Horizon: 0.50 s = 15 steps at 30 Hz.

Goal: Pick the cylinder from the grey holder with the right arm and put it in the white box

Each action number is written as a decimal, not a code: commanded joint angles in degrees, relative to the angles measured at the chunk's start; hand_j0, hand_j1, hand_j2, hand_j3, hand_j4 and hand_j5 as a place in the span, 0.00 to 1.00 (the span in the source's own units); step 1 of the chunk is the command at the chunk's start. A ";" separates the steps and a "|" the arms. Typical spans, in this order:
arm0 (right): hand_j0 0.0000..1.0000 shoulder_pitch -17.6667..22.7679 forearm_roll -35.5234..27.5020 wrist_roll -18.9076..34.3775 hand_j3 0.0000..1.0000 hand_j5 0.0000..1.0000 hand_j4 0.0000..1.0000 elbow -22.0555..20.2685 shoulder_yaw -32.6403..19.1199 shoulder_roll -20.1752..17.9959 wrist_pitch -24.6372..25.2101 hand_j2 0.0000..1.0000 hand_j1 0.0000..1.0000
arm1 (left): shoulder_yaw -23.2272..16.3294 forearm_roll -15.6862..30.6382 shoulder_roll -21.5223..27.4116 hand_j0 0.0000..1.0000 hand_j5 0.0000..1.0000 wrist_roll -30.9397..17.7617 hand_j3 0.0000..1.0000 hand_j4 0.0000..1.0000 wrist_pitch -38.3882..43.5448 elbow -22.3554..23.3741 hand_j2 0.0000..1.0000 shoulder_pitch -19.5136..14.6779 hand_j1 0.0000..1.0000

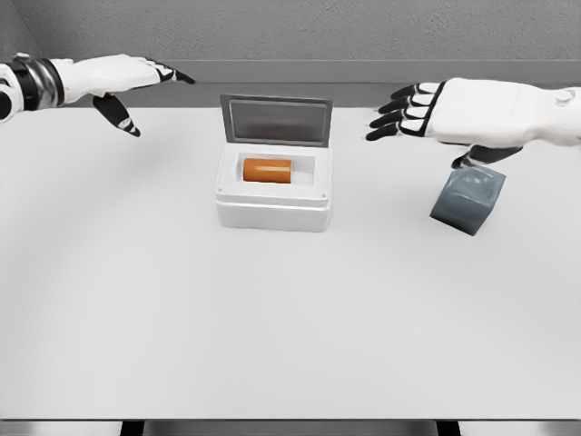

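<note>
An orange cylinder (267,170) lies on its side inside the white box (272,211), whose lid (277,121) stands open at the back. The grey holder (468,201) sits tilted on the table to the right of the box. Just above and behind the holder hovers my right hand (399,113), fingers spread toward the left and holding nothing. My left hand (136,91) hangs at the far left above the table's back edge, fingers relaxed and holding nothing.
A white table (290,327) spans the view, with a grey wall behind it. Its front edge runs along the bottom of the picture.
</note>
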 commanded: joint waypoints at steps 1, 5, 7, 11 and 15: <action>1.00 1.23 -4.56 -0.05 1.00 1.00 1.00 -0.40 -7.54 -1.88 0.24 1.00 1.00 | 0.26 -1.16 -1.24 1.00 1.00 0.06 1.00 1.00 0.15 1.17 1.00 -0.09 1.00; 1.00 8.71 -6.40 -0.05 1.00 1.00 1.00 -0.66 -15.64 -1.44 0.24 1.00 1.00 | 1.58 -3.53 -2.65 1.00 1.00 0.06 1.00 1.00 0.15 2.49 1.00 -0.44 1.00; 1.00 10.99 -10.88 -0.05 1.00 1.00 1.00 -0.66 -15.64 -1.35 0.24 1.00 1.00 | 1.58 -4.76 -3.36 1.00 1.00 0.06 1.00 1.00 0.15 2.58 1.00 -0.53 1.00; 1.00 22.24 -13.35 -0.05 1.00 1.00 1.00 -0.04 -23.98 5.24 0.24 1.00 1.00 | 1.67 -6.08 -4.50 1.00 1.00 0.06 1.00 1.00 0.15 2.58 1.00 -0.79 1.00; 1.00 28.92 -13.09 -0.05 1.00 1.00 1.00 0.04 -29.26 7.62 0.24 1.00 1.00 | 1.58 -6.43 -4.85 1.00 1.00 0.06 1.00 1.00 0.15 2.49 1.00 -0.79 1.00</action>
